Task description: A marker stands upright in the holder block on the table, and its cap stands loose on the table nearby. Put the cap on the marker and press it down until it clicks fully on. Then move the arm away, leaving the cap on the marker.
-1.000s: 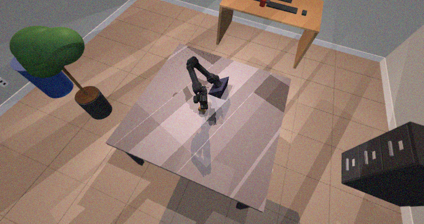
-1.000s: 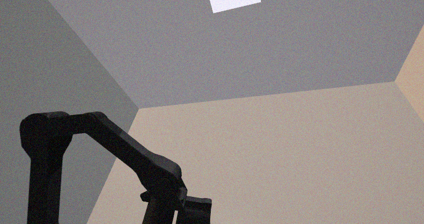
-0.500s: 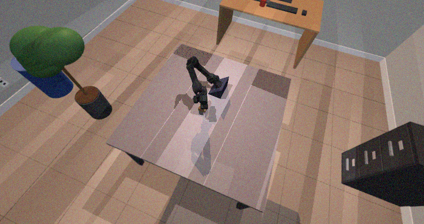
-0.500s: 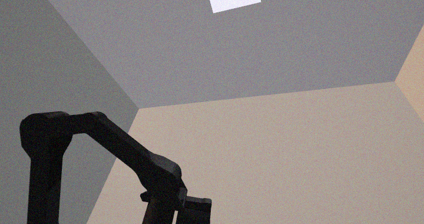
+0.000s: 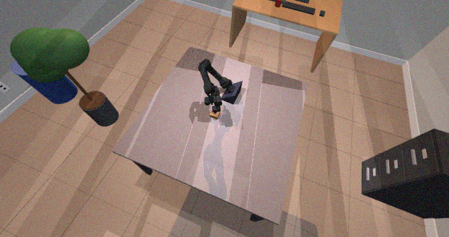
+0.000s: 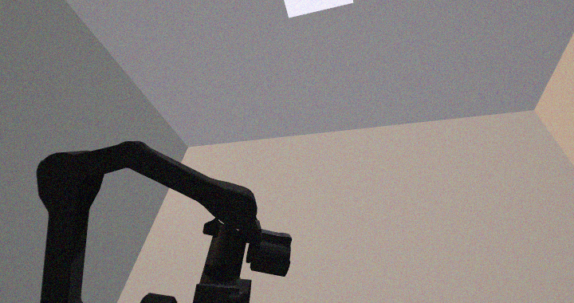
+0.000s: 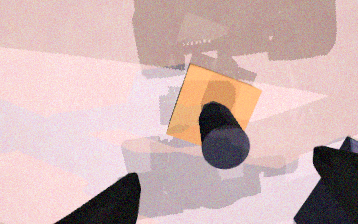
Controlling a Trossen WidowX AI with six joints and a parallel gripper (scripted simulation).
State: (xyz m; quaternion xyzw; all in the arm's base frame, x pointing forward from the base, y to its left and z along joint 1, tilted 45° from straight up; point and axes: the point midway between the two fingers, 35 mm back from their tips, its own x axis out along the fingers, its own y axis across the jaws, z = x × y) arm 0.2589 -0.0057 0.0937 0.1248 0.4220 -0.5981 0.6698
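The orange holder block (image 5: 214, 117) (image 7: 185, 112) sits on the table (image 5: 276, 141). A dark upright column stands in it; its round blue-grey top, the cap (image 7: 225, 148), faces the wrist camera. The marker body under the cap cannot be told apart from it, and whether the cap is fully down cannot be told. No loose cap shows on the table. My gripper (image 5: 215, 110) (image 7: 226, 169) is open, its black fingers wide apart on either side of the cap with nothing between them touching it. In the exterior view the fingertips are out of view.
The arm's dark base (image 5: 232, 93) (image 7: 310, 200) stands on the table behind and to the right of the block. Arm shadows fall around the block. A potted plant (image 5: 98, 109), a desk (image 5: 292, 18) and a dark cabinet (image 5: 405, 184) stand off the table.
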